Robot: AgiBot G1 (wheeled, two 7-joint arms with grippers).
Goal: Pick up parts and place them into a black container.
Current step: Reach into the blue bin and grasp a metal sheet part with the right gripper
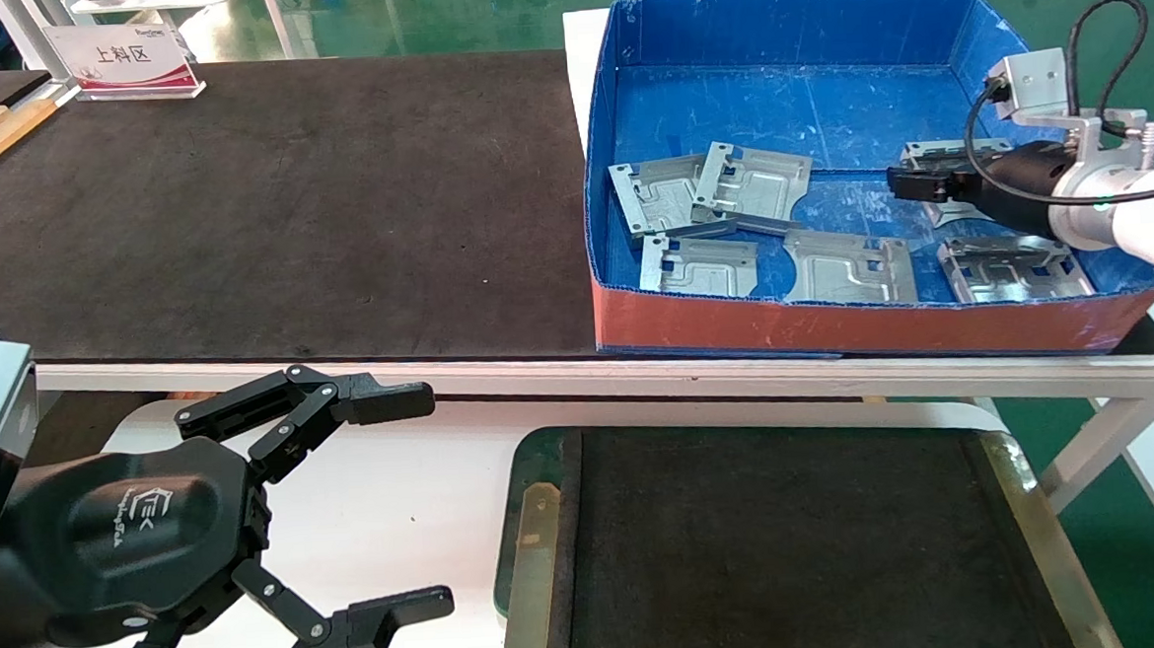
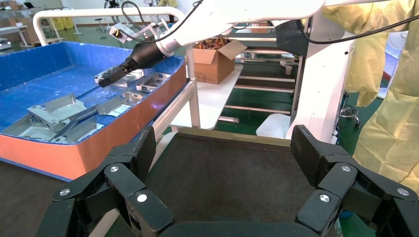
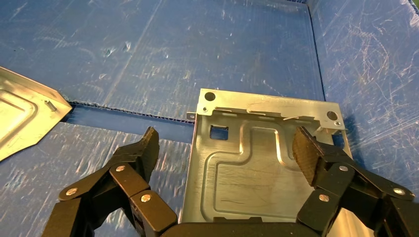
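Parts (image 1: 708, 194) lay scattered in the blue box (image 1: 789, 26) on the desk (image 1: 264, 202), some overlapping. Right gripper (image 3: 225, 148) hovered low over one plate (image 3: 257, 163), jaws wide, one pad off its edge and one above its face. Closing so could tip or skid the plate instead of gripping it. Black container (image 1: 795, 530) waited empty, nearer the robot. Left gripper (image 1: 404, 501) sat parked beside it, jaws wide.

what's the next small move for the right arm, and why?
Probably lower the right end effector straight down and close on the plate beneath it. Its fingers are open, one off the edge of that plate in the blue box and one above its face, not yet gripping it. The black container holds no parts. The left end effector sits open near the container's left side.
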